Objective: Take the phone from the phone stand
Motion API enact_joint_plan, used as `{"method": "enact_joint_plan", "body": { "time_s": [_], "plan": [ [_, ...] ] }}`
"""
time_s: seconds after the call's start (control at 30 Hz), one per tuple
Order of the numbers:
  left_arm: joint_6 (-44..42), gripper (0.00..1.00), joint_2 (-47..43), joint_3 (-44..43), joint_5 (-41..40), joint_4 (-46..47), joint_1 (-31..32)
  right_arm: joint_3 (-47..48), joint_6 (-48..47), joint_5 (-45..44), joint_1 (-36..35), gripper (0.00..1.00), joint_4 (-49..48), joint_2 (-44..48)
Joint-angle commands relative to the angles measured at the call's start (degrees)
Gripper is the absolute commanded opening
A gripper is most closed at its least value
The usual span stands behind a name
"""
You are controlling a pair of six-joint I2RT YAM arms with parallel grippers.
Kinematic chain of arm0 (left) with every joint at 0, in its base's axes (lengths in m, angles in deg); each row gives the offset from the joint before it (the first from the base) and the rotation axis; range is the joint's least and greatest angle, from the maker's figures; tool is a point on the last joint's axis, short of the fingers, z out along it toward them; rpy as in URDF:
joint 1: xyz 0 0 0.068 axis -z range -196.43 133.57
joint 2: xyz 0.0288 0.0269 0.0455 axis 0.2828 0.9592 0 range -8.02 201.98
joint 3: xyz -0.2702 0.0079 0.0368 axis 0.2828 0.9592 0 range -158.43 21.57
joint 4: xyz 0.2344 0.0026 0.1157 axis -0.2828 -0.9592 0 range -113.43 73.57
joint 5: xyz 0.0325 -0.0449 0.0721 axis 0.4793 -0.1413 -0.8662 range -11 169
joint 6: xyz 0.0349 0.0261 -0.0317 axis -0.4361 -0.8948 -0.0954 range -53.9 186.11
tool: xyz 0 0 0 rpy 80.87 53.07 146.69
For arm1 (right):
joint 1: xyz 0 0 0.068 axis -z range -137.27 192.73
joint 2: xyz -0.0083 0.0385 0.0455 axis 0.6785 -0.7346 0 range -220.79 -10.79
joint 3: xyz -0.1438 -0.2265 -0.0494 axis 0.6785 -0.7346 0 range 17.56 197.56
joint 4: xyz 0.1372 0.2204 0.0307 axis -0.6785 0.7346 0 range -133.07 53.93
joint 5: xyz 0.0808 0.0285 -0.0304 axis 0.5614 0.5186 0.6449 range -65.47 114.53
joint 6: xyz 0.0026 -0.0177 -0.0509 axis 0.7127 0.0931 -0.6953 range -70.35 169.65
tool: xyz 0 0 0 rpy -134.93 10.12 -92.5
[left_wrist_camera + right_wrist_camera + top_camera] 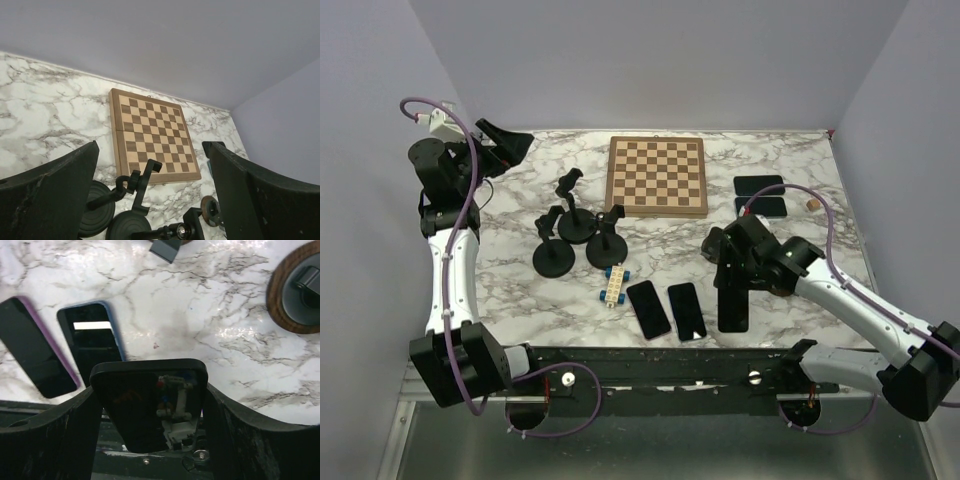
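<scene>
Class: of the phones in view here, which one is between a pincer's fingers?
The black phone between the fingers of the right pincer. The purple-edged phone and blue-edged phone beside it lie flat, untouched.

Five phones point(647, 308), three black stands point(552, 258) plus two wood-rimmed bases point(274, 290), one chessboard point(657, 176), one block toy point(614, 285).

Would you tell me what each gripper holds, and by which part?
The right gripper clamps a black phone by its long side edges; the left gripper holds nothing.
</scene>
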Motion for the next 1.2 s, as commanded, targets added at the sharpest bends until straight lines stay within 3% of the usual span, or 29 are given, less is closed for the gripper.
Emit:
{"method": "enact_joint_plan", "body": {
  "time_s": [0.0,0.57,1.0,1.07,1.17],
  "plan": [
    [7.1,0.99,3.4,0.9,7.6,6.9,-2.7,-0.4,3.7,-6.4,0.2,0.01,1.1,-2.2],
    [13.9,0.99,7.4,2.2,11.6,12.8,-5.5,-1.3,6.3,-9.5,0.1,0.01,-1.9,-18.0],
    [15.4,0.99,7.9,2.7,12.5,14.6,-5.9,-3.3,4.7,-4.8,-0.4,0.01,-9.9,-24.8],
    [15.5,0.99,7.9,2.8,12.5,14.8,-6.0,-3.5,4.8,-5.2,-0.6,0.02,-10.1,-25.5],
    [15.9,0.98,8.1,2.9,12.6,15.1,-6.2,-3.9,4.8,-4.8,-0.9,0.11,-10.7,-25.8]
  ]
}}
